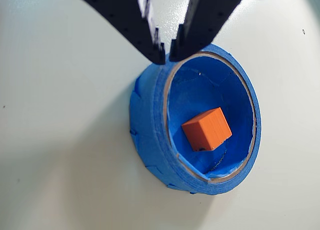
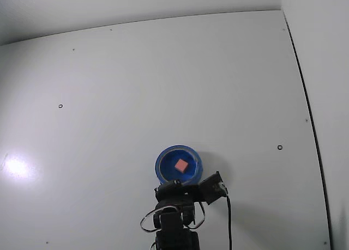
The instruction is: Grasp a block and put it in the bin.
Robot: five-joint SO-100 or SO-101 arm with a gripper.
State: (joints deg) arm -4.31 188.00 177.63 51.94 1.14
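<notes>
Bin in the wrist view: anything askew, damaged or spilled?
Nothing stands out. The blue bin sits flat on the white table, and the orange block lies inside it. The gripper is nearly shut and empty over the rim. Nothing is spilled.

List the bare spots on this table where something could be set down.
Almost the whole white table is bare: behind the bin, and to both sides of it in the fixed view. Crowded only near the front edge, where the gripper hangs at the bin's rim; the block lies inside.
</notes>
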